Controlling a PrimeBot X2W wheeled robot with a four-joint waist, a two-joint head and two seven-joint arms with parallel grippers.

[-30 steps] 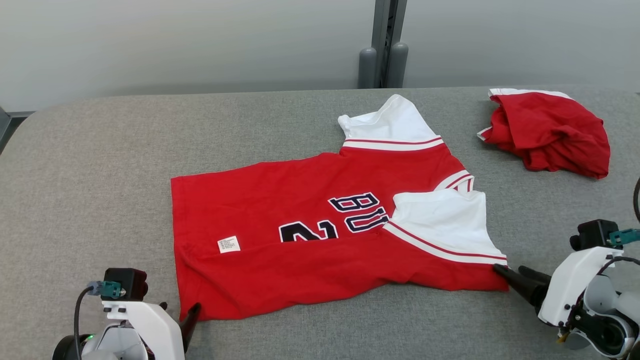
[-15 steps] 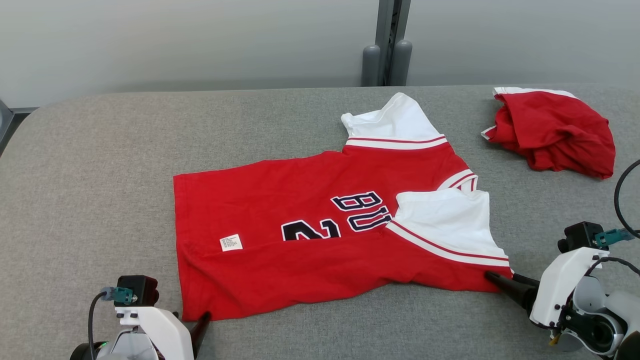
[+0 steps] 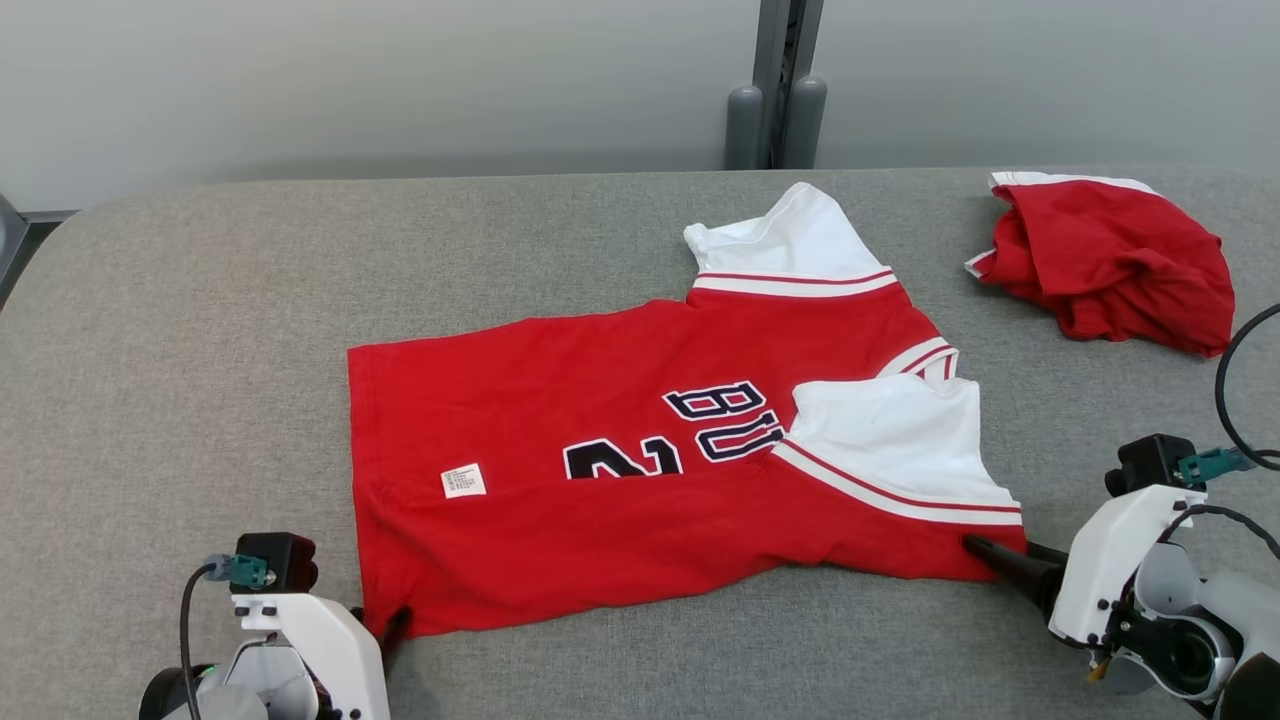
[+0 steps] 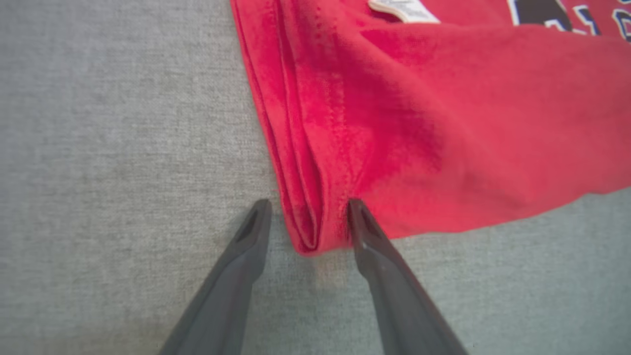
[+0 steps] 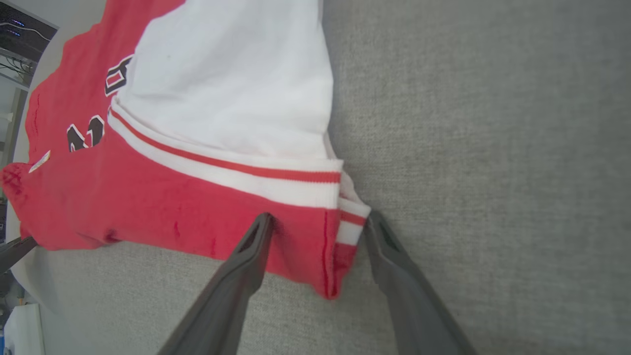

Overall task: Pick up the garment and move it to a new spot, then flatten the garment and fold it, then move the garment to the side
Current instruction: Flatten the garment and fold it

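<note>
By the front edge of the grey fabric table (image 3: 200, 350), straddling near corners of the red-and-white lettered jersey (image 3: 520, 400): left gripper (image 4: 306, 204) and right gripper (image 5: 319, 216), jaws apart, seemingly not pinching.

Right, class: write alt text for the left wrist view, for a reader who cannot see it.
The open left gripper straddles the folded corner of a red jersey, one dark finger on each side. The jersey lies on a grey fabric-covered table.
</note>
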